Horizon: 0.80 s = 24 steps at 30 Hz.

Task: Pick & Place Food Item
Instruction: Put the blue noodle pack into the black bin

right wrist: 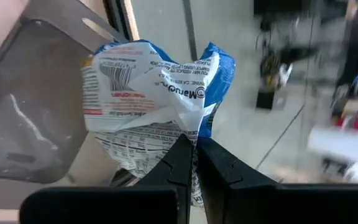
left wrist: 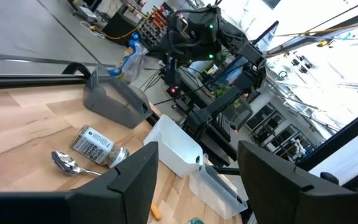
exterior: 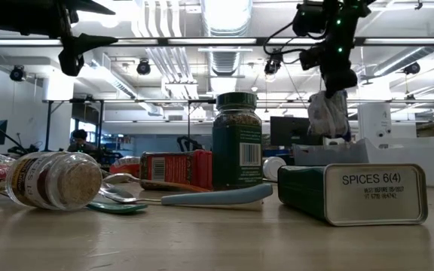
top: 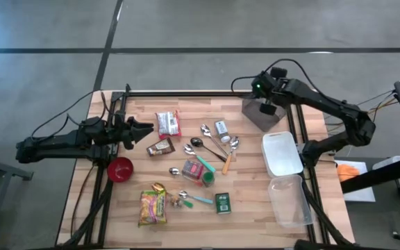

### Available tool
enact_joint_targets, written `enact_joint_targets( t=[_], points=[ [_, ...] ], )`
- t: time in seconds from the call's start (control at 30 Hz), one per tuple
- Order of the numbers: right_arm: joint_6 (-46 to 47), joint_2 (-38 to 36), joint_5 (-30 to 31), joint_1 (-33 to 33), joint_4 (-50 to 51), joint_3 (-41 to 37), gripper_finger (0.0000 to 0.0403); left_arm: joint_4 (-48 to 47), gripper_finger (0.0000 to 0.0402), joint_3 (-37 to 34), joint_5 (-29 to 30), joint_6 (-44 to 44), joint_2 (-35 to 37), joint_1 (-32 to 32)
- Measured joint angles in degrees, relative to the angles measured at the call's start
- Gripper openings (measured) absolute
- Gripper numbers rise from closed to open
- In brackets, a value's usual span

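A crumpled white-and-blue noodle packet (right wrist: 151, 87) hangs from my right gripper (right wrist: 196, 152), which is shut on it at the table's far right. It hangs over the grey bin (top: 255, 117). The low view shows the packet (exterior: 327, 113) hanging just above the bin's rim (exterior: 330, 147). My left gripper (left wrist: 194, 158) stands open and level above the table's left side (top: 144, 128), with nothing between its fingers. My right gripper pinches a bunched, creased part of the packet's wrapper (right wrist: 190, 127) between its two fingertips. The fingers slant down from above. The packet hangs crumpled below them over the grey bin; I cannot tell whether its lower end touches the bin.
A white tray (top: 281, 154) and a clear container (top: 290, 201) lie along the right edge. Mid-table lie spoons, spice jars (top: 221, 128), a green tin (top: 222, 202), snack packets (top: 167, 123) and a yellow packet (top: 153, 207). A red bowl (top: 120, 169) sits at the left.
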<state>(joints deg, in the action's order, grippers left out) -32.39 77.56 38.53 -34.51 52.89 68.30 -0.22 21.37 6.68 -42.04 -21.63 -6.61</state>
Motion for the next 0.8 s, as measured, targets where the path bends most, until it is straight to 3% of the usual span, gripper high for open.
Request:
enact_joint_targets(
  t=[0.27,0.53,0.8],
  points=[
    [-18.2,0.2,-3.4,-0.2,-13.0,-4.9,0.0011,0.1,0.0220,0.0,0.0,0.0,0.0,0.0],
    [-24.4,0.0,-6.5,-0.4,-13.3,-10.3,0.0011,0.1,0.0220,0.0,0.2,-1.9,0.0,0.0],
    [-25.3,-1.1,-1.0,-1.2,-13.5,-12.4,0.0011,0.4,0.0220,0.0,1.3,-2.0,0.0,0.0]
  ],
)
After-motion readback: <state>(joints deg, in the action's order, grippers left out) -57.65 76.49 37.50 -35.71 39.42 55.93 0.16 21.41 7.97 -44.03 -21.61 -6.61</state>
